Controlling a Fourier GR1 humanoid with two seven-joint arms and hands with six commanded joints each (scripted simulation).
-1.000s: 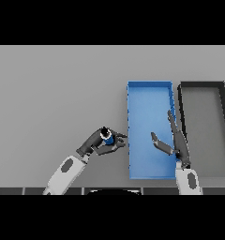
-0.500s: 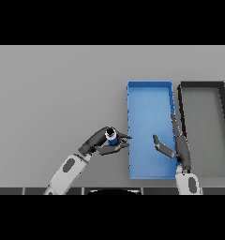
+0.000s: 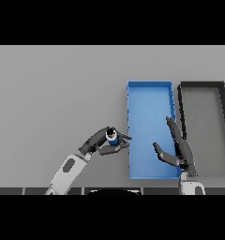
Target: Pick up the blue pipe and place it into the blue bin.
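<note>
The right hand [image 3: 179,149] is seen nearest, held over the near right part of the blue bin [image 3: 149,86], its fingers straight and its thumb spread, nothing being held. To the left, the blue pipe [image 3: 112,138] is gripped by the left hand [image 3: 101,142]: it is enclosed between curled fingers above and the thumb below, its open end turned upward, just beside the bin's left wall. Beyond, a black bin [image 3: 201,85] is set beside the blue one on the grey table [image 3: 53,93].

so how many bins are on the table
2: the blue bin right of centre, with the right hand over its right wall, and a dark bin beside it at the far right. None look hidden.
</note>
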